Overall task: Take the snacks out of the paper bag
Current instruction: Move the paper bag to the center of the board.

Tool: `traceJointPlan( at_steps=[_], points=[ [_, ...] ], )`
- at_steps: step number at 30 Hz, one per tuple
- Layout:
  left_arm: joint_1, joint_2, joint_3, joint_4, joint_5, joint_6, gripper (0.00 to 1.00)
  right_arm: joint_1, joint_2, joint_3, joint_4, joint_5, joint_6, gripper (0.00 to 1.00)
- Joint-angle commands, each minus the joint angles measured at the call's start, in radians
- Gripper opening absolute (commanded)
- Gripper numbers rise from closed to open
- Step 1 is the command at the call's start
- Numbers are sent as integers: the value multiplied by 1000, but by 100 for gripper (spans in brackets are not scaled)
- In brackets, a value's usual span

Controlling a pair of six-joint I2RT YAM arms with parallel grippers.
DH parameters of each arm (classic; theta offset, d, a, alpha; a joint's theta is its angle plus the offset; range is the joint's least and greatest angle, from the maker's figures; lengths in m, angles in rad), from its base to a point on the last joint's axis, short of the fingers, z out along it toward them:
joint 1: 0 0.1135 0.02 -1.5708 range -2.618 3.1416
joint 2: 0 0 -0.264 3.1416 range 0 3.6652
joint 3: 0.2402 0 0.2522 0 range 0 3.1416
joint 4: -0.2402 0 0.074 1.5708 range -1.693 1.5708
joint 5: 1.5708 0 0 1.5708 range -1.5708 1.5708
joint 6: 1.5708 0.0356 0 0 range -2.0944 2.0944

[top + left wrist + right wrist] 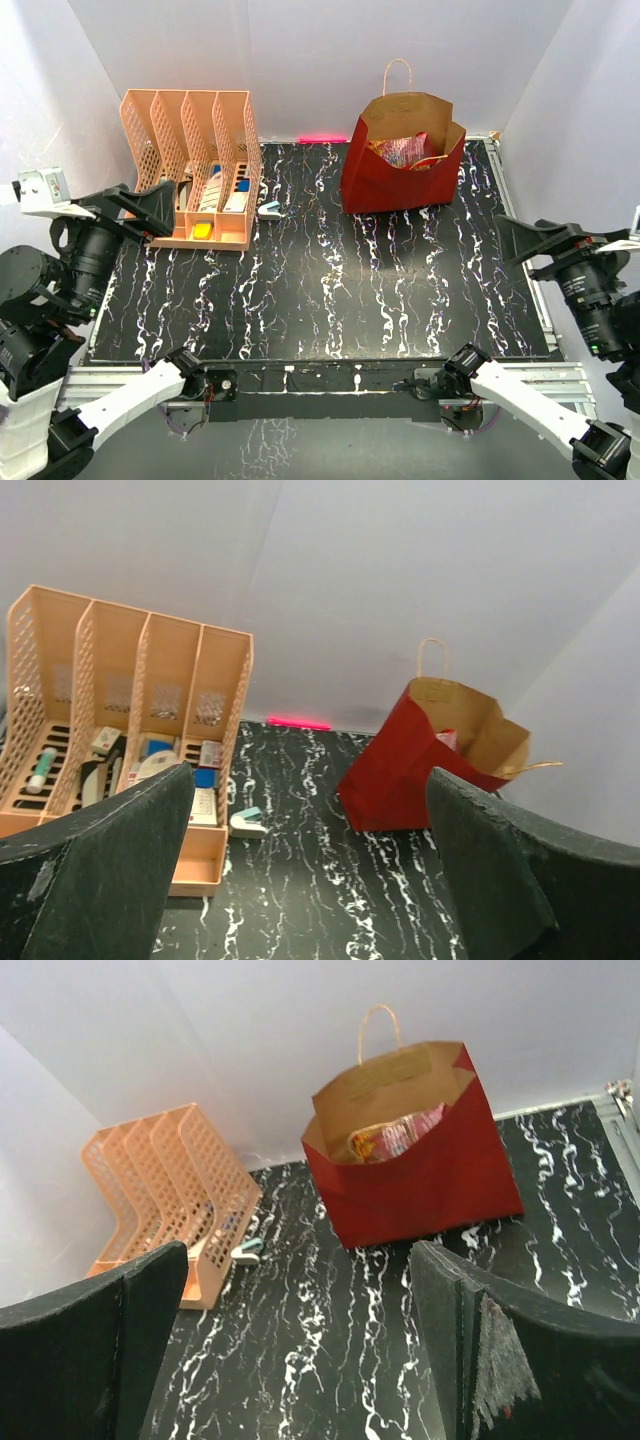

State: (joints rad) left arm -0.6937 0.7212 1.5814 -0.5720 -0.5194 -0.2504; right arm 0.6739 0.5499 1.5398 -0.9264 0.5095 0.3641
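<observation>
The paper bag (pixel 395 185), red outside and brown inside, stands upright and open at the back right of the black marbled table. A red crinkly snack bag (pixel 403 152) shows in its mouth; the other snacks are hidden. The paper bag also shows in the left wrist view (pixel 395 775) and in the right wrist view (pixel 425 1185), where the snack bag (pixel 392 1137) peeks out. My left gripper (pixel 148 212) is open and empty at the left edge, far from the bag. My right gripper (pixel 527 246) is open and empty at the right edge, short of the bag.
A peach perforated file rack (pixel 190 150) with small office items stands at the back left. A small white and teal object (pixel 270 209) lies beside it. A pink stick (pixel 322 138) lies against the back wall. White walls close the sides.
</observation>
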Motion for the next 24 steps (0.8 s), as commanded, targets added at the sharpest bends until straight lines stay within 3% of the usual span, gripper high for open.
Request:
traceJointPlan(
  at_steps=[1, 15, 24],
  points=[
    [82, 1, -39, 26, 60, -3, 98, -38, 35, -41, -20, 28, 67, 98],
    [356, 131, -122, 55, 359, -55, 98, -162, 123, -199, -92, 84, 283, 98],
    [428, 216, -175, 131, 521, -66, 98, -194, 165, -270, -66, 85, 246, 98]
  ],
)
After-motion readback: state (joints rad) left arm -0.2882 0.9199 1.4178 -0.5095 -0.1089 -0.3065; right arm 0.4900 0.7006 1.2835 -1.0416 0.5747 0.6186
